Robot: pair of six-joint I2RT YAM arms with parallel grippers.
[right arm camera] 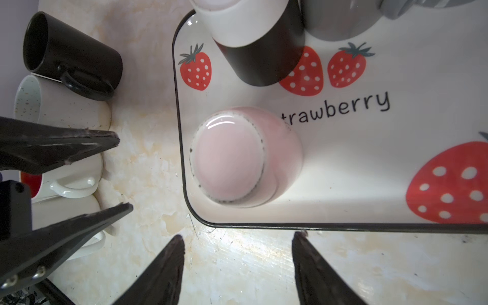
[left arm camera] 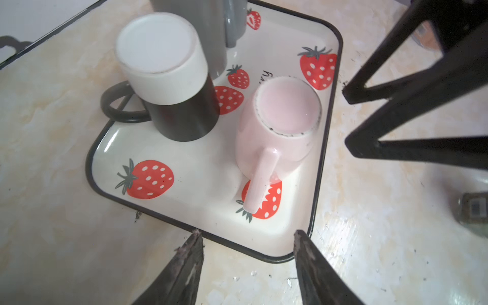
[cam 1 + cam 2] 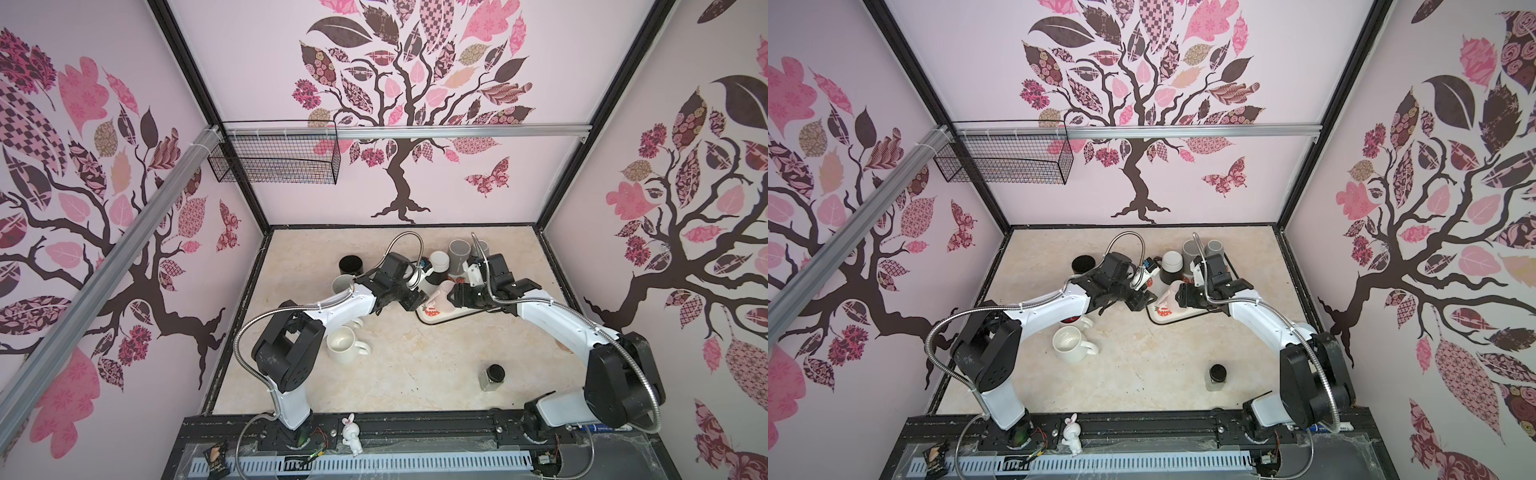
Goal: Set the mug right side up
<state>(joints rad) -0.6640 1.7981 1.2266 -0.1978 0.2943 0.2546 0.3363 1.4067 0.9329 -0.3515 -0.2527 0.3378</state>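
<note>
1. Pink mug (image 2: 277, 124) stands bottom up on the strawberry tray (image 2: 200, 184), mouth down, close to one tray corner.
2. Its handle points toward the left tool (image 2: 248, 237).
3. Left tool: jaws wide apart with nothing between them. It hovers at the tray's rim, just short of the handle.
4. Right tool (image 1: 239, 237): jaws wide apart, empty. It sits over the counter (image 1: 148, 158), just outside the rim and near the mug.
5. In both top views the two tools flank the pink mug (image 3: 442, 297). The wrist views show neither touching it.
6. Black-and-white mug (image 2: 169, 79), also bottom up, shares the tray, near the pink one but apart. A grey mug (image 2: 211, 31) stands behind it.
7. Off the tray, a cream mug (image 3: 343, 345) stands mouth up on the counter by the left arm.
</note>
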